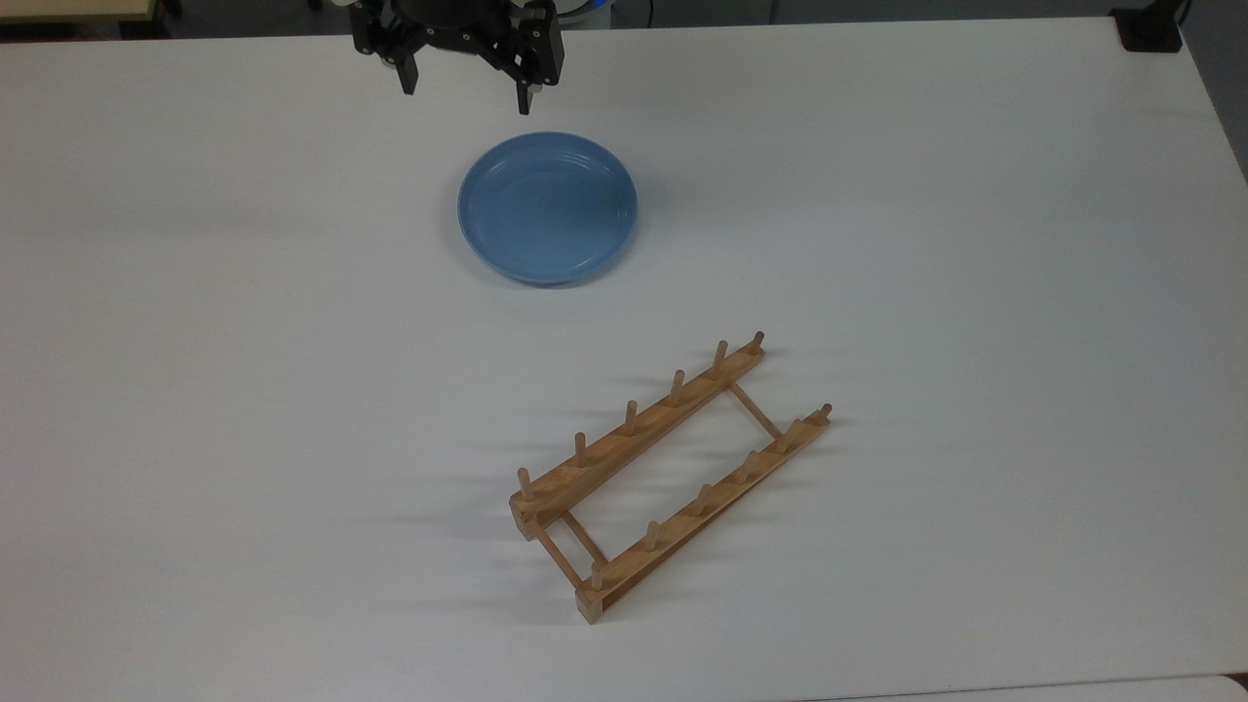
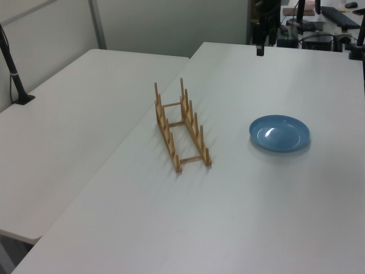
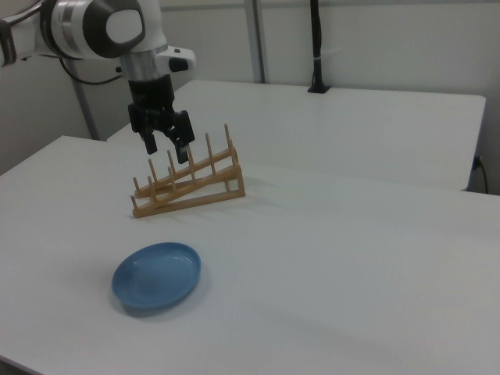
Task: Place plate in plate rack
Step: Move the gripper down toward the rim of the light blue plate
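- Nearest the lens in the top view is the plate rack [image 1: 671, 476], a light wooden frame of two peg-lined rails running diagonally from about 7 o'clock to 1 o'clock on the white desk [image 1: 195, 390].
- Up at 11 o'clock from the rack, well apart from it, the plate [image 1: 548, 207] lies flat on the desk, light blue and glossy, hollow side up.
- At 12 o'clock by the top view's upper edge hangs the black pincer [image 1: 466, 94], released, its two fingers spread wide with nothing between them, just beyond the plate's far rim.

- Seen from the left view, the rack [image 2: 181, 128] stands nearest, at the middle of the desk [image 2: 171, 228], its long axis running away from the camera.
- At 3 o'clock from it sits the plate [image 2: 279, 133], flat and apart from the rack.
- A dark finger of the pincer [image 2: 260, 47] hangs at 12 o'clock, above the far desk.

- From the right view, the plate [image 3: 156, 276] lies closest, toward 7 o'clock, flat on the desk [image 3: 351, 258].
- Behind it, at 12 o'clock from the plate, stands the rack [image 3: 189, 183].
- Above the rack's left end in the right view hangs the pincer [image 3: 166, 146], fingers parted, gripping nothing.
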Robot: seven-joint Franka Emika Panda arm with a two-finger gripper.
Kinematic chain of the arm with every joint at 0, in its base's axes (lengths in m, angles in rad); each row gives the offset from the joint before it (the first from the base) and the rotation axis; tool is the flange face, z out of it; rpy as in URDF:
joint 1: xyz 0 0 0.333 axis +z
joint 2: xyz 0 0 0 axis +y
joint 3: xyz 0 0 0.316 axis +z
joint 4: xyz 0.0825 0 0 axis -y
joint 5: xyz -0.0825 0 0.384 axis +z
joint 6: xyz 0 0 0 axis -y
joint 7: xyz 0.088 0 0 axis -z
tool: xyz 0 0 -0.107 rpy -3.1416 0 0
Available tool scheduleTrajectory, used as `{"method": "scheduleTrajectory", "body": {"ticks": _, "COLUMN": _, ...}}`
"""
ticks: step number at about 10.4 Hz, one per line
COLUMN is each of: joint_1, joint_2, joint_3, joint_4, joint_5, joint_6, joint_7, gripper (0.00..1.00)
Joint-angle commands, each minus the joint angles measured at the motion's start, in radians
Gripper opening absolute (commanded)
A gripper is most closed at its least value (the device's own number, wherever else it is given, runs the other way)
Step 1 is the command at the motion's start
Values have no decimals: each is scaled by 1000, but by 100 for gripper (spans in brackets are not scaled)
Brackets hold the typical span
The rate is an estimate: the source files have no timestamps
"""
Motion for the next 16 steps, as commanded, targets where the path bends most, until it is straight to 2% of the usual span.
{"method": "scheduleTrajectory", "body": {"ticks": 1, "joint_1": 7, "joint_2": -13, "joint_3": -3, "joint_4": -10, "joint_5": -5, "joint_6": -24, "joint_7": 3, "gripper": 100}}
{"method": "scheduleTrajectory", "body": {"ticks": 5, "joint_1": 7, "joint_2": -13, "joint_3": -3, "joint_4": -14, "joint_5": -5, "joint_6": -24, "joint_7": -9, "gripper": 100}}
{"method": "scheduleTrajectory", "body": {"ticks": 7, "joint_1": 4, "joint_2": -14, "joint_3": -3, "joint_4": -26, "joint_5": -3, "joint_6": -24, "joint_7": -148, "gripper": 100}}
{"method": "scheduleTrajectory", "body": {"ticks": 10, "joint_1": -16, "joint_2": -19, "joint_3": -5, "joint_4": -65, "joint_5": -3, "joint_6": -24, "joint_7": -460, "gripper": 100}}
{"method": "scheduleTrajectory", "body": {"ticks": 11, "joint_1": -28, "joint_2": -19, "joint_3": -5, "joint_4": -88, "joint_5": -3, "joint_6": -25, "joint_7": -546, "gripper": 100}}
{"method": "scheduleTrajectory", "body": {"ticks": 13, "joint_1": -53, "joint_2": -1, "joint_3": -5, "joint_4": -175, "joint_5": -5, "joint_6": 19, "joint_7": -683, "gripper": 93}}
{"method": "scheduleTrajectory", "body": {"ticks": 14, "joint_1": -73, "joint_2": 4, "joint_3": -6, "joint_4": -235, "joint_5": -9, "joint_6": 84, "joint_7": -726, "gripper": 92}}
{"method": "scheduleTrajectory", "body": {"ticks": 15, "joint_1": -79, "joint_2": 7, "joint_3": -6, "joint_4": -311, "joint_5": -17, "joint_6": 143, "joint_7": -757, "gripper": 86}}
{"method": "scheduleTrajectory", "body": {"ticks": 16, "joint_1": -82, "joint_2": 26, "joint_3": -6, "joint_4": -344, "joint_5": -22, "joint_6": 186, "joint_7": -770, "gripper": 85}}
